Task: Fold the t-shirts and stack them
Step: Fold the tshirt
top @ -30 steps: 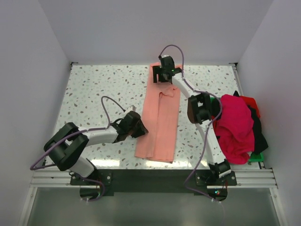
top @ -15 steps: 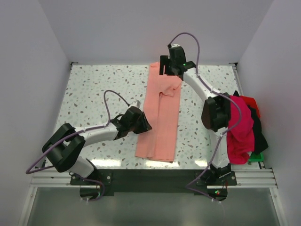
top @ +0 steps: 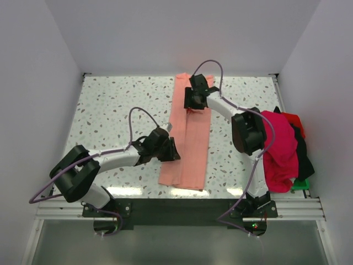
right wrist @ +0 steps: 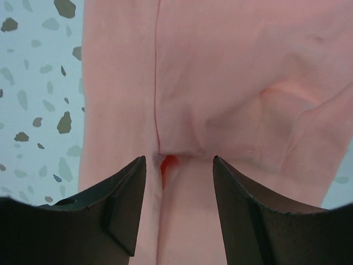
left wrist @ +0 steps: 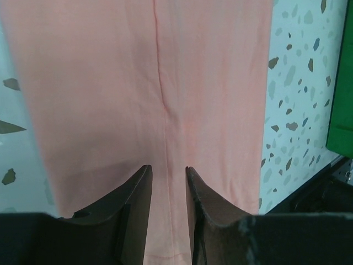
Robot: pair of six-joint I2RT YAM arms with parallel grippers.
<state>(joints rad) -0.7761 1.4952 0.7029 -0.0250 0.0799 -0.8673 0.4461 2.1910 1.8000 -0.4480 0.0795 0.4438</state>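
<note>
Salmon-pink t-shirt [top: 187, 138], at centre, folded lengthwise only; left gripper [left wrist: 168, 171] narrowly parted at its 8 o'clock edge, right gripper [right wrist: 179, 160] wider at 12 o'clock; other t-shirts [top: 281, 149] await, heaped at 3 o'clock.

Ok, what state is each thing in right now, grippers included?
salmon-pink t-shirt: folded into a long strip, lying flat.
shirt pile: unfolded, heaped at the right.
left gripper: jaws narrowly apart over the shirt's near end; grip unclear.
right gripper: open over the far end.
</note>
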